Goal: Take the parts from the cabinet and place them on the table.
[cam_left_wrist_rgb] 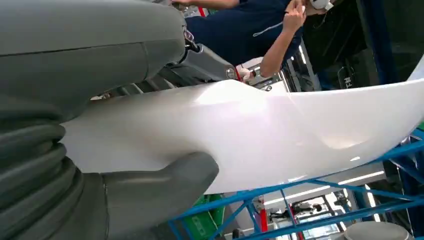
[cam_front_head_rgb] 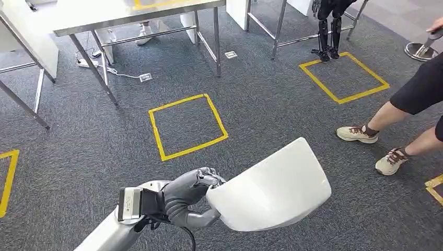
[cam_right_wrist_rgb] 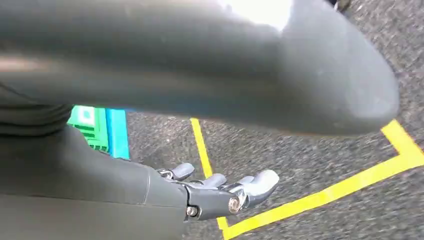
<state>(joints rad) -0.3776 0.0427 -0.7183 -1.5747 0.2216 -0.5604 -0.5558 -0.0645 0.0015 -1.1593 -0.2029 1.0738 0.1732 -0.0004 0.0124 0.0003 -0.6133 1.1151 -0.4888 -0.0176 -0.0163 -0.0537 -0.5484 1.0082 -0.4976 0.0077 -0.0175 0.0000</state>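
Head view high, facing down at carpet; wrist views close behind hands, right perhaps floorward

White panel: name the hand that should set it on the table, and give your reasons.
Left. The left hand already grips the white panel by its edge, thumb pressed on it. The right hand holds nothing and hangs over the carpet, so handing over would likely add a needless step.

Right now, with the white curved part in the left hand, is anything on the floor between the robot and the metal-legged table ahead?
Nothing visible blocks it: the left hand holds the white curved plastic part, and grey carpet reaches the metal-legged table.
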